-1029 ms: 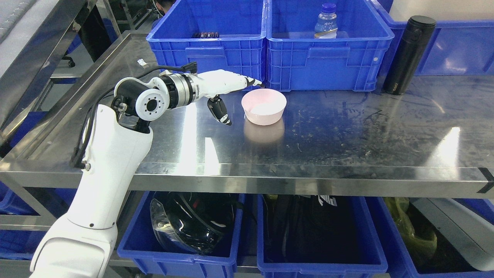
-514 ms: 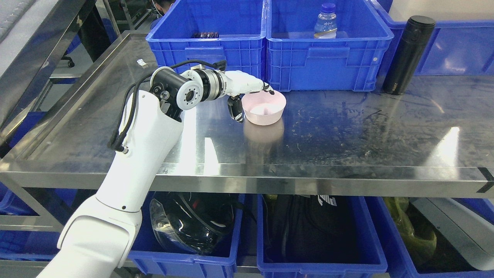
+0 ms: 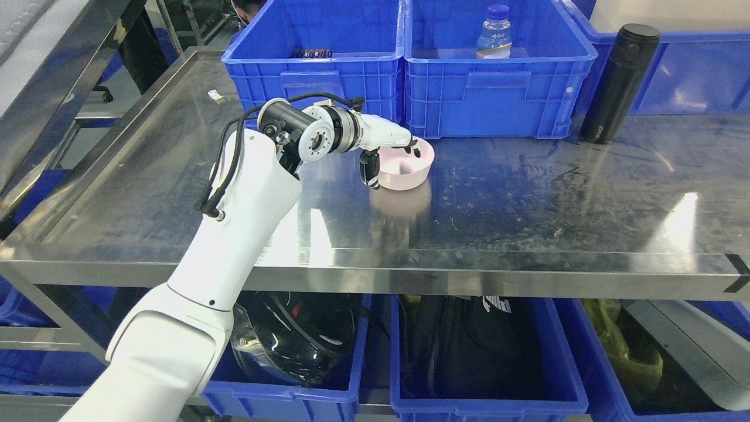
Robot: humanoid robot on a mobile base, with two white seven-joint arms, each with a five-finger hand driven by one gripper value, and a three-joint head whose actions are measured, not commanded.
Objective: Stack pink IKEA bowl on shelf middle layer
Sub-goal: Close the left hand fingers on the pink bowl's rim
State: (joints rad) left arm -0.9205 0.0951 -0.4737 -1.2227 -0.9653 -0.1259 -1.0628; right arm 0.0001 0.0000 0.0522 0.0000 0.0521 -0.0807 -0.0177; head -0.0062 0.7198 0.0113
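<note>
The pink bowl [image 3: 412, 173] stands upright on the steel shelf surface [image 3: 527, 205], just in front of the two blue crates. My left hand [image 3: 391, 166] reaches in from the left and straddles the bowl's left rim. Its fingers [image 3: 410, 146] curl over the rim into the bowl, and the thumb [image 3: 371, 173] hangs just outside the outer wall, so the hand is not yet shut on the bowl. The bowl still rests on the shelf. My right arm does not show.
Two blue crates [image 3: 328, 82] [image 3: 498, 88] stand behind the bowl, the right one holding a bottle [image 3: 494, 34]. A black flask [image 3: 619, 82] stands at the back right. Blue bins below hold a black helmet [image 3: 293, 340] and dark items.
My left arm has swung right and forward. The hand went from open beside the bowl to fingers over its left rim with the thumb outside. The bowl has stayed in place.
</note>
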